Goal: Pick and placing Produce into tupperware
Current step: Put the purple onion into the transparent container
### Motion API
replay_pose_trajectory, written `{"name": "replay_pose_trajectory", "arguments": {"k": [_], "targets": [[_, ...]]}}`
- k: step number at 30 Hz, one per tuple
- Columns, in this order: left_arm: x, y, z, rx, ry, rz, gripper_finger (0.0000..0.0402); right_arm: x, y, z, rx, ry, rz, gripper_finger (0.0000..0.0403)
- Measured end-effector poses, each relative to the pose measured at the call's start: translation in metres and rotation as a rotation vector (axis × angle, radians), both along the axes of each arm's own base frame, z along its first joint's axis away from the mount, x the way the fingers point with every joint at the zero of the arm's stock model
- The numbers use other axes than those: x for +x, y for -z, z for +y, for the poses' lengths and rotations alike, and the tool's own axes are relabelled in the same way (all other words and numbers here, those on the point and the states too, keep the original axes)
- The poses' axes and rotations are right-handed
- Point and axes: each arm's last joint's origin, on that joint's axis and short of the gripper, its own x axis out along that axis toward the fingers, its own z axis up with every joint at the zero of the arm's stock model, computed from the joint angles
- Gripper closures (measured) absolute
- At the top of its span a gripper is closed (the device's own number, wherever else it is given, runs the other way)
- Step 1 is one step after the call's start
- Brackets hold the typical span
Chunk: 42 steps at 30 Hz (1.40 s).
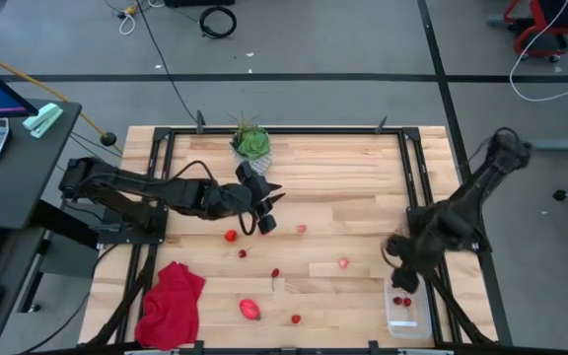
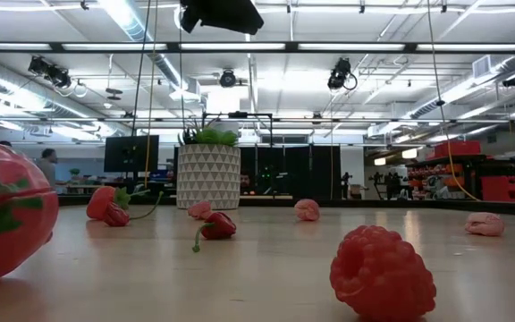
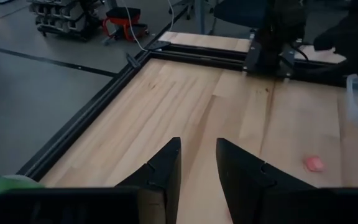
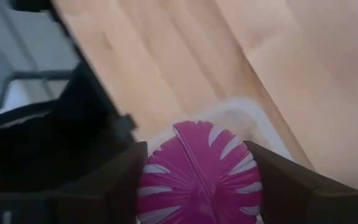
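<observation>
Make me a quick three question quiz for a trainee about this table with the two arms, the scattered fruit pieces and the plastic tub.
1. True or false: the right gripper is shut on the purple ribbed ball.
2. Multiple choice: the clear tub sits at the table's A) back left corner, B) front right corner, C) centre.
3. Fill in: the red cloth lies at the front ____ of the table.

Key: 1 true. 2 B. 3 left.
</observation>
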Motion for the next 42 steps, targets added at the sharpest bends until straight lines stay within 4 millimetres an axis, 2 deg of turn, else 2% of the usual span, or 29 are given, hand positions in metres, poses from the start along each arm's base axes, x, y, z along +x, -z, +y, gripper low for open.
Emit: {"name": "replay_pose_trajectory", "arguments": {"k": [5,12,36,42], "targets": [[0.001,0.002,-0.008,-0.02,0.015,-0.003,0.0294,-0.02,0.016,0.026,-0.091,-0.011,0.095,0.0143],[0.001,0.003,-0.014,-0.057,0.015,-0.018,0.0294,-0.026,0.035,0.045,-0.156,-0.11,0.163,0.0136],[0.001,0.003,-0.015,-0.057,0.017,-0.022,0.0294,-0.024,0.025,0.044,-0.113,-0.136,0.048,0.0131],[0.0,0.005,-0.014,-0.052,0.017,0.0,0.0294,-0.019,0.018,0.055,0.014,-0.157,-0.024,0.0126]]}}
